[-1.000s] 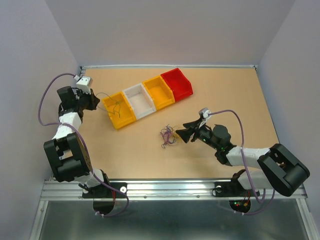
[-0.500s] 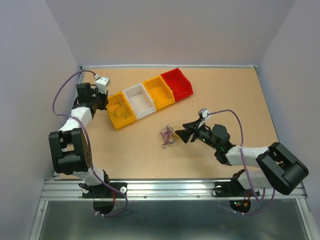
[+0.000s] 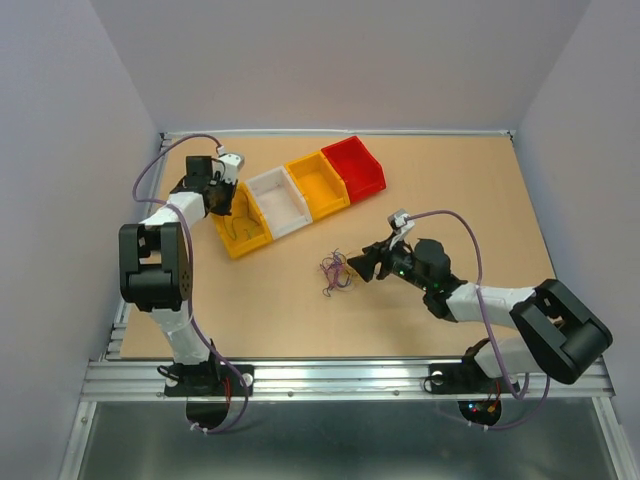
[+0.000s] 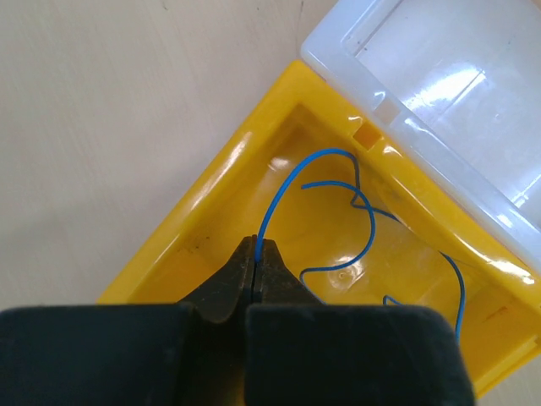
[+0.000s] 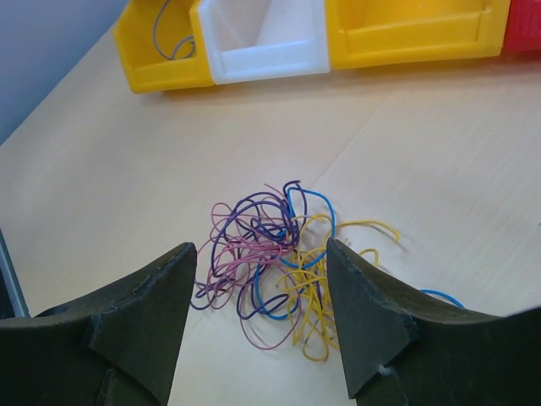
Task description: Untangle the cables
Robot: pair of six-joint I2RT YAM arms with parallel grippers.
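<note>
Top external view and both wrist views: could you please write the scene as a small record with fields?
left end effector: shut on a blue wire, above the leftmost yellow bin
right end effector: open, aimed at the cables
cables: mixed-colour clump lying on the table, apart from the bins
bins: row of four; yellow, white, yellow, red

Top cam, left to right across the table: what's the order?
yellow bin → white bin → yellow bin → red bin. Left out, since they overlap bins sideways: cables, right gripper, and left gripper, jaws shut on a blue wire.
</note>
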